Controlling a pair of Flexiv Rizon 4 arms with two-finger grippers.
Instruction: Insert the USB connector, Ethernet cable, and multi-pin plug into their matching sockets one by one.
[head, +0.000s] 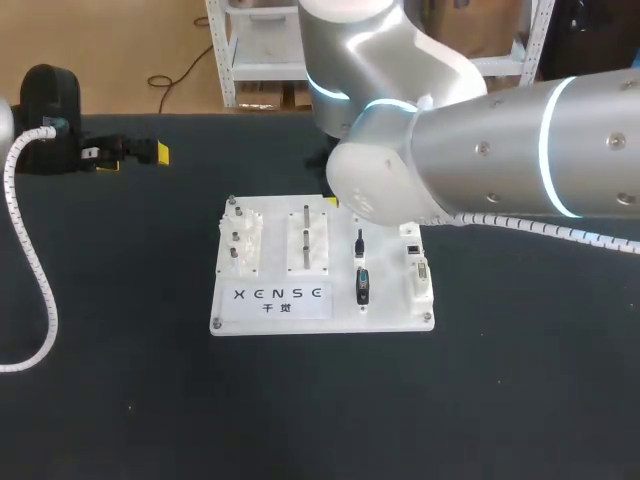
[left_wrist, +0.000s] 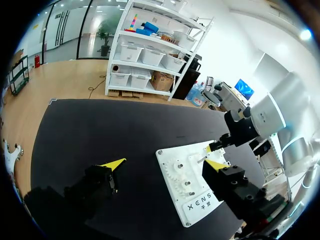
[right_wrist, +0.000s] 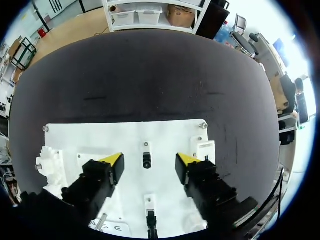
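A white board (head: 390, 318) lies mid-table with two black plugs standing on it, a small far one (head: 359, 241) and a larger near one (head: 362, 285). Sockets (head: 417, 268) sit along its right edge. My right gripper (right_wrist: 149, 161) hangs over the board, open. The small plug (right_wrist: 146, 160) stands between its yellow fingertips (right_wrist: 112, 159), touching neither. The near plug (right_wrist: 151, 220) lies under the wrist, and a white socket block (right_wrist: 205, 149) is beside the other finger. In the head view my right arm hides that gripper. My left gripper (head: 130, 152) is far left of the board, open and empty (left_wrist: 164, 164).
Clear gear and peg fixtures (head: 242, 240) and a slotted block (head: 308, 240) fill the board's left half (left_wrist: 192, 180). White gears (right_wrist: 47, 165) sit at one board corner. My right arm's bulky elbow (head: 400, 170) hangs over the board's far edge. Black tabletop surrounds the board.
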